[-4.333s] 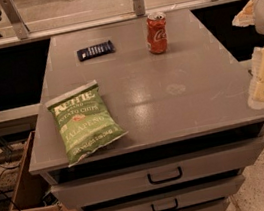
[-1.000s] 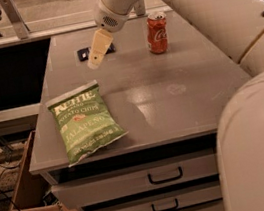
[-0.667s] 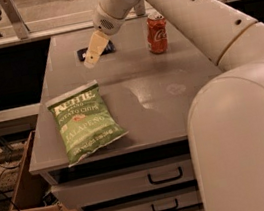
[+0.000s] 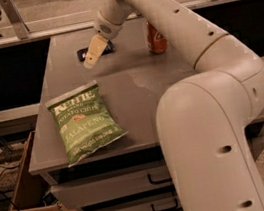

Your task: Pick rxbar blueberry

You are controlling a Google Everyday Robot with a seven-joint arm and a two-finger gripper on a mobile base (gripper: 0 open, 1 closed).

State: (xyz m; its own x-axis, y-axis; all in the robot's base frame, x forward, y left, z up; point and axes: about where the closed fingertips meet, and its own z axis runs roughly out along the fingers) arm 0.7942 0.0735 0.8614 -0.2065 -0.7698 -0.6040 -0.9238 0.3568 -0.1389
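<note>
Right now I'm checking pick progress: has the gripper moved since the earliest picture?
Yes. The gripper moved leftward in view: it was right of the Coca-Cola can; now it is left of the can, over the rxbar blueberry.

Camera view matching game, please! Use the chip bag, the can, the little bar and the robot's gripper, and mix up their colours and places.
Things:
1 chip bag
2 can
3 rxbar blueberry
4 gripper

Colours and places:
A cream, right over the bar
B red, at the far side of the table
C green, near the front edge
D dark navy, partly hidden by the gripper

Pairs: 1-C, 2-B, 3-D, 4-A.
</note>
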